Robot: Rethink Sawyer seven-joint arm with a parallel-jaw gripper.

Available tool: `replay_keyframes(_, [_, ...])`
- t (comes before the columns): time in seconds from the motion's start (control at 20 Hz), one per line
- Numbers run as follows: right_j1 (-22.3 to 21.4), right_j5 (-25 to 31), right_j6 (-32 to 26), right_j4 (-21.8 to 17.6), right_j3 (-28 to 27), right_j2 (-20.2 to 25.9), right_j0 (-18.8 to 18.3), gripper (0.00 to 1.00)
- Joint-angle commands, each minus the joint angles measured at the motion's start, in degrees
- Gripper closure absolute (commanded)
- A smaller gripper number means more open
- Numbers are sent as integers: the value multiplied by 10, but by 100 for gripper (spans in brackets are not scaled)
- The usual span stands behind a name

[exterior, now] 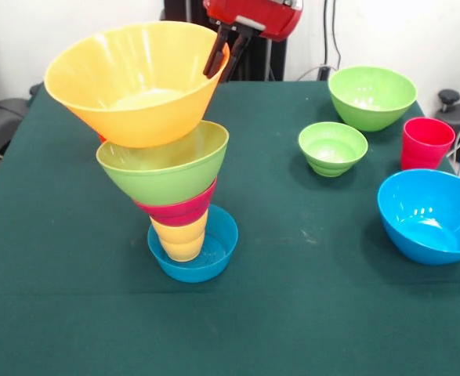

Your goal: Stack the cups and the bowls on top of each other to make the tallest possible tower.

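Table [73, 313] w/ dark green cloth. On it: small blue bowl [218, 258] (tower base), small green bowl [333, 148], big green bowl [371, 96], red cup [426, 143], big blue bowl [432, 215], all upright.

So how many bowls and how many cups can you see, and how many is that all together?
Bowls: 7 — very wide orange, green in the tower, small red, small blue, big green, small green, big blue
Cups: 2 — yellow, red
Total: 9
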Motion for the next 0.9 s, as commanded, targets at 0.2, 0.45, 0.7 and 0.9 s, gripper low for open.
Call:
replay_keyframes(0.2, [27,-12,68,14,-24,25,9,100])
replay_keyframes(0.45, [33,-7,76,21,-30,24,15,100])
replay_keyframes(0.7, [39,-22,88,23,-26,18,23,100])
replay_keyframes(0.9, [44,-37,90,23,-25,10,26,100])
